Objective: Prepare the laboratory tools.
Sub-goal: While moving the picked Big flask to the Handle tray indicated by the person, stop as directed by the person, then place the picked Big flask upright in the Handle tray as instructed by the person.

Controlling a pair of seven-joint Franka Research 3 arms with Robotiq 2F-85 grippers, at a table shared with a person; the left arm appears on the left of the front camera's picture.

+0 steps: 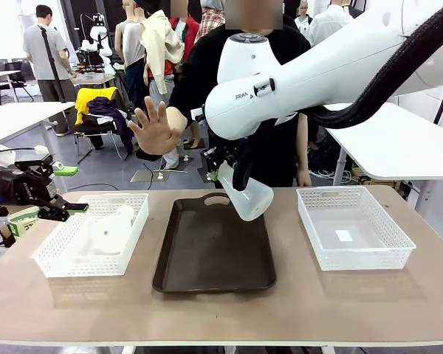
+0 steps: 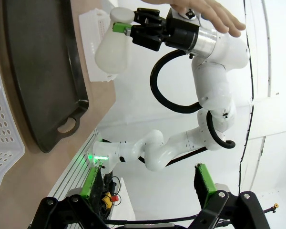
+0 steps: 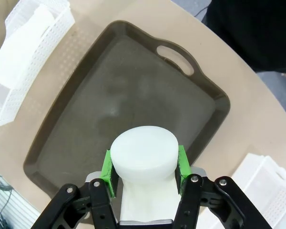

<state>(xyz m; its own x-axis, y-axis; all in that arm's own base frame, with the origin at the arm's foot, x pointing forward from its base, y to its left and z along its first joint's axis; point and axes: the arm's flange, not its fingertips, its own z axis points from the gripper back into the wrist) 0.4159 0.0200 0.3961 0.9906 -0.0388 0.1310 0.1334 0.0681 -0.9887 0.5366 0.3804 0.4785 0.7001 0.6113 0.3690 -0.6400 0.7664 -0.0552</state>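
In the front view, clamping the frosted flask [image 1: 245, 198] near its neck with the right gripper [image 1: 231, 164] and holding it tilted in the air, base lowest, over the far part of the brown tray [image 1: 214, 254]; most likely bringing it there for setting down, and not touching the tray yet. Resting the left gripper [image 1: 70, 190] released, jaws wide and empty, beyond the table's left edge just beside the left basket [image 1: 55, 259], where more white flasks [image 1: 112, 230] are lying, perhaps waiting for a turn to pick one. Showing an open palm behind the tray, the person's hand [image 1: 156, 127]; meaning not clear. In the left wrist view, looking past the spread green pads [image 2: 204, 179], nothing between them, toward the other arm gripping the flask at its narrow end near the tray. In the right wrist view, squeezing the flask from two sides, directly above the tray's bare floor; gripping this firmly probably for not letting the smooth rounded body slip while tilted.
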